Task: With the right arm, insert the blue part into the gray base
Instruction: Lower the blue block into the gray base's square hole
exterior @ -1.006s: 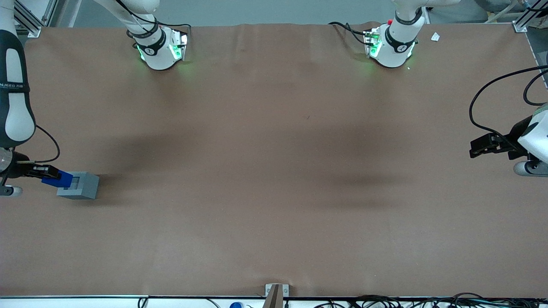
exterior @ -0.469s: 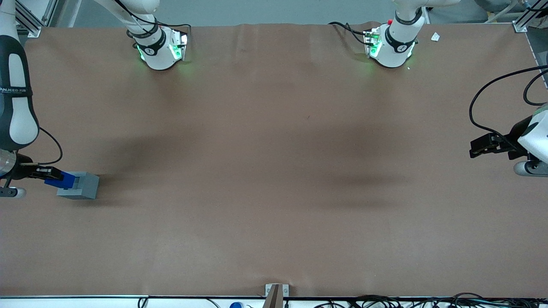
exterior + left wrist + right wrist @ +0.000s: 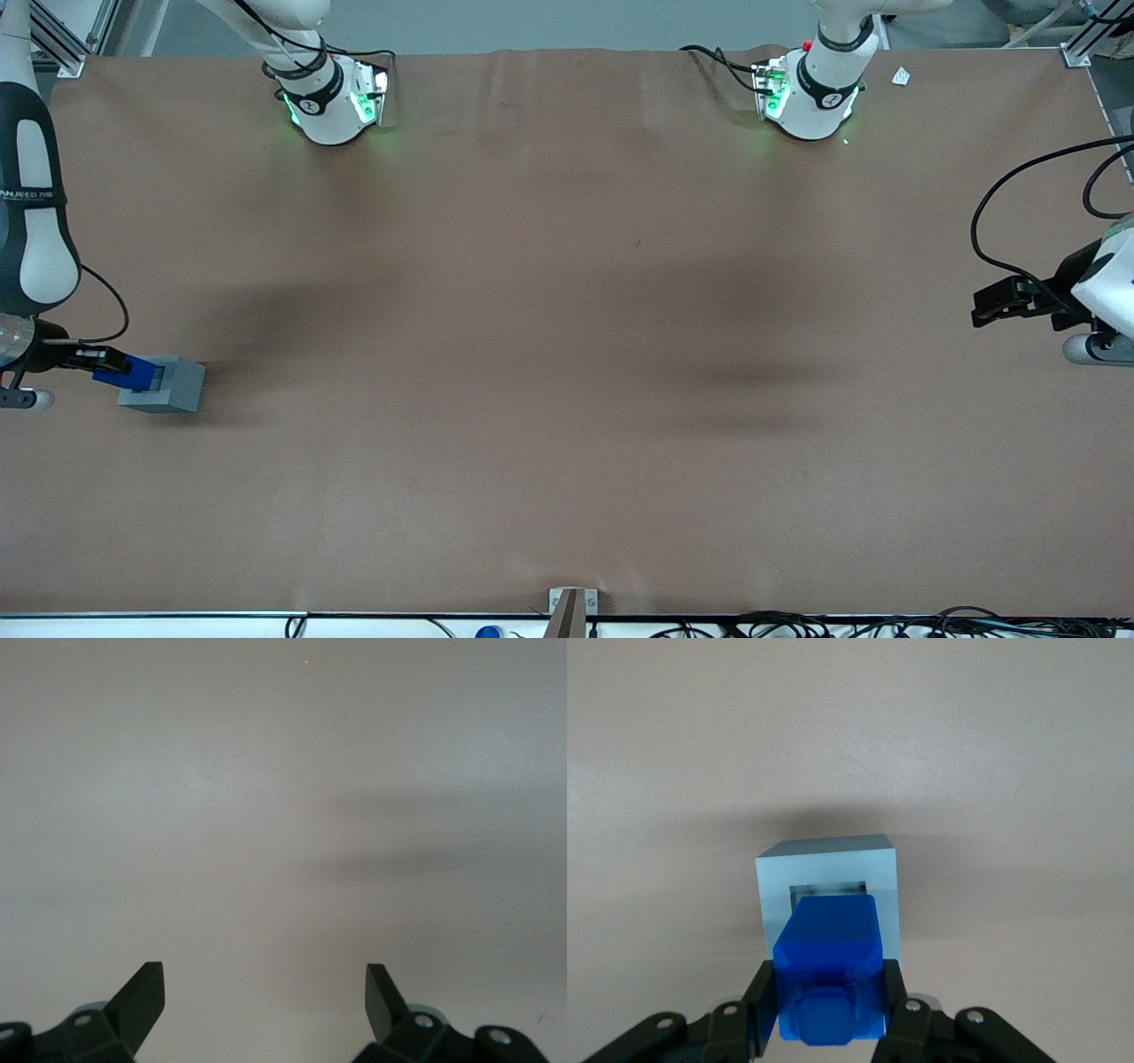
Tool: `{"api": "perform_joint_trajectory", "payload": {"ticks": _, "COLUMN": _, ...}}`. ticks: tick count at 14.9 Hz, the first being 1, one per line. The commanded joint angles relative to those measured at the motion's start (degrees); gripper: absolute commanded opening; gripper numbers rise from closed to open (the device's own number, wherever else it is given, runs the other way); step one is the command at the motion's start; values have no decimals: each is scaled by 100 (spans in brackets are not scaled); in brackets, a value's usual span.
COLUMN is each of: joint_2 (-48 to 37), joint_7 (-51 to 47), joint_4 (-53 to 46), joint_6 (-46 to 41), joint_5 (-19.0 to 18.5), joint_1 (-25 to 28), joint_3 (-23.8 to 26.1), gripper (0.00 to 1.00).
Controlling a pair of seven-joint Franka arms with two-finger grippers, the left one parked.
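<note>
The gray base [image 3: 168,384] sits on the brown table toward the working arm's end; its square recess faces up. My right gripper [image 3: 111,361] is shut on the blue part [image 3: 130,373] and holds it over the base's recess, its lower end at the recess opening. In the right wrist view the blue part [image 3: 829,970] sits clamped between the black fingers [image 3: 764,992], with the gray base [image 3: 828,886] and its recess directly under it. The right arm's white and black forearm [image 3: 31,195] rises at the table's edge.
The brown table mat [image 3: 567,354] spreads wide toward the parked arm's end. Two arm bases with green lights [image 3: 332,97] stand along the table's edge farthest from the front camera. A black cable [image 3: 111,306] loops beside the gripper.
The gripper with the blue part has shifted slightly and lowered toward the gray base's recess. The base has not moved.
</note>
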State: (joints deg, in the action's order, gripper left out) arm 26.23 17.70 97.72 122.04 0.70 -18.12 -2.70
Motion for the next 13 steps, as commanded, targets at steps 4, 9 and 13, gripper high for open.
{"api": "perform_joint_trajectory", "payload": {"ticks": 4, "joint_2": -39, "joint_7": 58, "joint_4": 72, "joint_6": 57, "joint_5": -26, "joint_1": -78, "joint_3": 85, "gripper": 13}}
{"api": "perform_joint_trajectory", "payload": {"ticks": 9, "joint_2": 14, "joint_7": 58, "joint_4": 72, "joint_6": 65, "joint_5": -17, "joint_1": -43, "joint_3": 94, "gripper": 13}}
{"api": "perform_joint_trajectory", "payload": {"ticks": 13, "joint_2": 32, "joint_7": 58, "joint_4": 72, "joint_6": 65, "joint_5": -17, "joint_1": -43, "joint_3": 94, "gripper": 13}}
